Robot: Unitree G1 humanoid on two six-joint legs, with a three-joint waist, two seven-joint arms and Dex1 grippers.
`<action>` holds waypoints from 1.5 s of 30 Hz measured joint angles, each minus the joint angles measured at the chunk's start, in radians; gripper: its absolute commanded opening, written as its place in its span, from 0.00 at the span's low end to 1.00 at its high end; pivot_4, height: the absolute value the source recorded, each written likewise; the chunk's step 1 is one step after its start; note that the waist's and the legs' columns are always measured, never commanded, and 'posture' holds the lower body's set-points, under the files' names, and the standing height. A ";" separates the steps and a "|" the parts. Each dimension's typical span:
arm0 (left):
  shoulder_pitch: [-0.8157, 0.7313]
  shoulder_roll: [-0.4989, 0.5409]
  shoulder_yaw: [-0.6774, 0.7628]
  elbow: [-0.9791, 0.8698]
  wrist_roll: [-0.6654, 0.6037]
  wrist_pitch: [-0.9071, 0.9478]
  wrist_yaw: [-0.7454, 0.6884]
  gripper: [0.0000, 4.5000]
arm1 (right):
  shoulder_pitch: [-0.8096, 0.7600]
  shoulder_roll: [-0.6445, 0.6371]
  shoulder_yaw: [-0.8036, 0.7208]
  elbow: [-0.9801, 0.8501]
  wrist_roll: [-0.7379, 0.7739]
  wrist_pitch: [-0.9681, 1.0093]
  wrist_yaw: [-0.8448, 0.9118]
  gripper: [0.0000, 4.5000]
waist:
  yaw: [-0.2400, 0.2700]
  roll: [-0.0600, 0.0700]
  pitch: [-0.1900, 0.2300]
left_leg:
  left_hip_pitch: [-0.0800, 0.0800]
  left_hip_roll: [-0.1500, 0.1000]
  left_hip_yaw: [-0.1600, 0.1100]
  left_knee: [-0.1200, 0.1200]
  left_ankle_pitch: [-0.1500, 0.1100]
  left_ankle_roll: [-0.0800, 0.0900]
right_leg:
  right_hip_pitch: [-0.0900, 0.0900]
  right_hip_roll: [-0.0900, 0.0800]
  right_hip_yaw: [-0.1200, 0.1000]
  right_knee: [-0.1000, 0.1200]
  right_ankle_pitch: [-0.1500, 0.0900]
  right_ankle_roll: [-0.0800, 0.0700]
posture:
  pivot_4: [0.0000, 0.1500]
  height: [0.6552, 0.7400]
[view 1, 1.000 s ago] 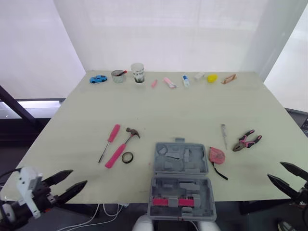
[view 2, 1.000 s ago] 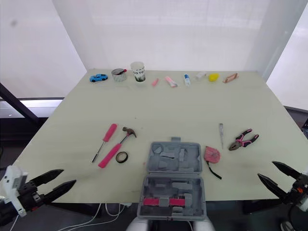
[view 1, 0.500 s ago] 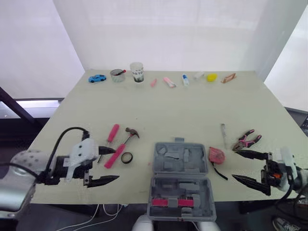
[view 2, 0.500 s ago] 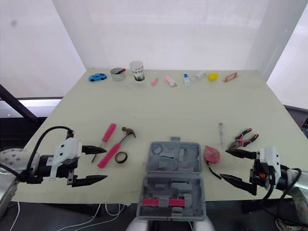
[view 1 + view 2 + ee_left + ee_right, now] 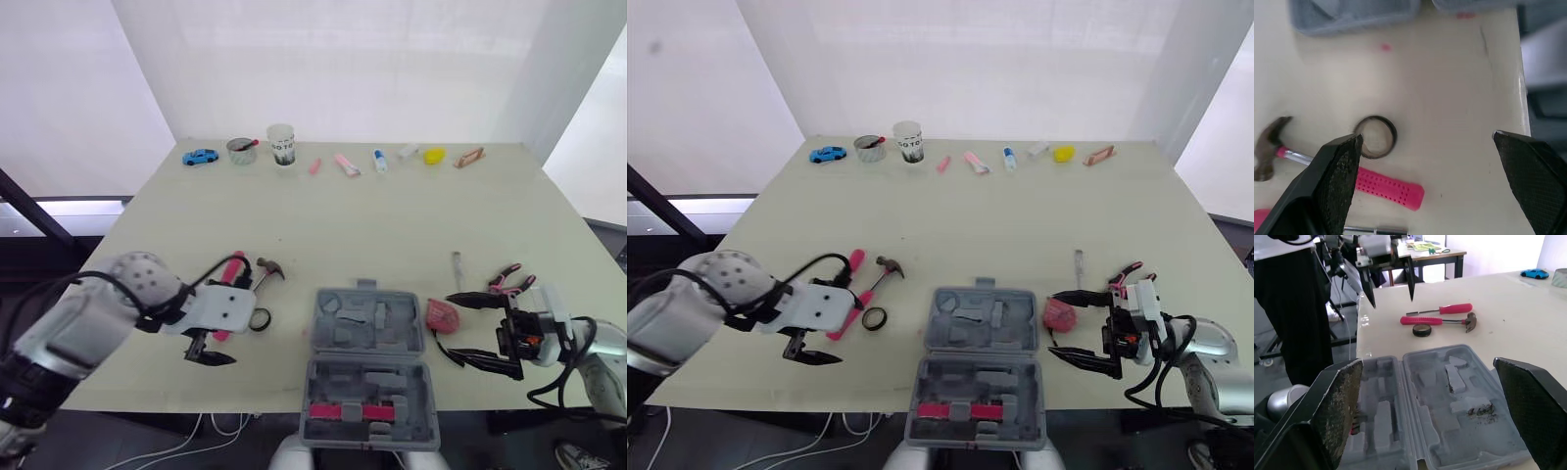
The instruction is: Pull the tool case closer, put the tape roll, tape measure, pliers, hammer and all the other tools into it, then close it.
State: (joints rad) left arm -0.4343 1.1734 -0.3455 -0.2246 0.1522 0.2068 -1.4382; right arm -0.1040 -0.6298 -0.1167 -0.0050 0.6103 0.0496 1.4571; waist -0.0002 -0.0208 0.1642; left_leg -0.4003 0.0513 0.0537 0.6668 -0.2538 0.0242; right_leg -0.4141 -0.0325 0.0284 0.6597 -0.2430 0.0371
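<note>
The grey tool case [image 5: 367, 338] lies open at the table's front edge, with a red insert in its near half. Left of it lie the black tape roll [image 5: 260, 319], the pink-handled hammer [image 5: 268, 267] and a pink screwdriver [image 5: 232, 264]. My left gripper [image 5: 240, 323] hangs open just above the tape roll [image 5: 1378, 143] and the hammer handle [image 5: 1386, 188]. On the case's right, my right gripper [image 5: 453, 325] is open, pointing left, well above the red tape measure [image 5: 441, 313]. The pink pliers [image 5: 507, 282] and a thin metal tool [image 5: 457, 269] lie just beyond it.
Small items line the table's far edge: a blue toy car [image 5: 201, 158], a tin can [image 5: 241, 153], a paper cup [image 5: 281, 147], pink pieces, a small bottle and a yellow object [image 5: 433, 156]. The near half of the case overhangs the front edge.
Both arms moved in from the table's front corners. The left gripper moved right over the tape roll. The right gripper moved left to the tape measure.
</note>
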 measured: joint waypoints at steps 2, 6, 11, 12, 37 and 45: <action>-0.066 -0.038 -0.065 0.044 0.097 -0.001 -0.008 1.00 | -0.027 0.006 0.006 0.028 -0.008 -0.011 0.009 1.00 | 0.001 -0.001 0.001 | 0.000 0.000 0.000 0.001 0.000 0.000 | 0.000 0.000 0.000 0.000 0.000 0.000 | 1.00 1.00; -0.127 -0.109 -0.113 0.068 0.194 0.044 -0.012 1.00 | -0.047 0.012 0.012 0.059 -0.015 -0.019 0.018 1.00 | 0.002 -0.002 0.002 | -0.001 0.000 0.000 0.001 0.000 0.000 | 0.000 0.000 0.000 0.000 0.000 0.000 | 1.00 1.00; -0.136 -0.175 -0.178 0.077 0.292 0.113 -0.015 1.00 | -0.061 0.020 0.019 0.077 -0.020 -0.034 0.022 1.00 | -0.001 -0.003 0.002 | -0.001 0.000 -0.001 0.002 0.000 0.000 | 0.000 0.001 0.000 0.001 0.002 0.003 | 1.00 1.00; -0.132 -0.174 -0.179 0.078 0.305 0.116 -0.021 1.00 | -0.061 0.020 0.019 0.082 -0.020 -0.035 0.023 1.00 | -0.002 -0.003 0.002 | -0.001 0.000 -0.002 0.002 0.000 0.000 | 0.000 0.001 0.000 0.001 0.002 0.003 | 1.00 1.00; -0.192 -0.303 -0.218 0.319 0.442 -0.021 0.016 0.46 | -0.004 0.014 -0.006 0.100 -0.031 -0.099 0.026 1.00 | -0.002 -0.003 0.002 | 0.000 0.000 -0.002 0.003 0.000 0.000 | 0.001 0.000 0.000 0.002 0.002 0.004 | 1.00 1.00; -0.207 -0.319 -0.218 0.355 0.448 -0.072 0.007 0.02 | -0.002 0.014 -0.007 0.101 -0.039 -0.119 0.023 1.00 | 0.008 -0.003 0.002 | 0.000 0.000 -0.002 0.003 0.000 0.000 | 0.001 0.000 0.000 0.003 0.003 0.004 | 1.00 1.00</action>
State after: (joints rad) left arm -0.6417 0.8545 -0.5631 0.1303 0.6005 0.1351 -1.4315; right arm -0.1057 -0.6163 -0.1240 0.0957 0.5709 -0.0692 1.4800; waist 0.0075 -0.0233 0.1658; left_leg -0.4003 0.0510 0.0514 0.6699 -0.2536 0.0245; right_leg -0.4128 -0.0322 0.0282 0.6629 -0.2404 0.0408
